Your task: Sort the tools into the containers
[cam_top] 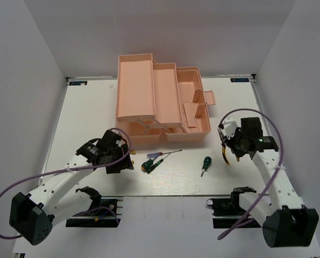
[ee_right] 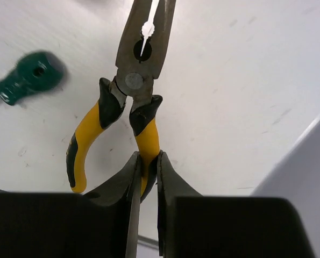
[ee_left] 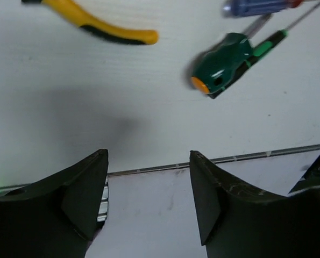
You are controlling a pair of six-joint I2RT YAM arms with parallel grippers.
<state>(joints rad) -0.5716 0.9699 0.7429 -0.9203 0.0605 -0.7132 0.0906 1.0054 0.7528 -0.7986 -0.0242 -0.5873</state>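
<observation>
Surface: white table (cam_top: 90, 113) carrying an open salmon-pink plastic toolbox (cam_top: 160, 102).
Right gripper (ee_right: 146, 174): pinched on one handle of yellow-handled long-nose pliers (ee_right: 141, 80).
Left gripper (ee_left: 149, 157): spread, empty; green-handled screwdriver (ee_left: 224, 62) and second yellow-handled pliers (ee_left: 100, 24) lie just ahead, untouched.
Stubby green screwdriver (ee_right: 28, 78): on the table beside the held pliers.

The long-nose pliers (ee_right: 134, 83) have a dull grey metal nose with a plain rivet, and handles sleeved in smooth yellow and black plastic with a slight sheen. The green screwdriver (ee_left: 224, 62) has a glossy plastic handle showing bright highlights, while the white table (ee_left: 68, 107) is matt, faintly scuffed and marked. The toolbox (cam_top: 134, 88) is smooth salmon-pink plastic, softly matt
</observation>
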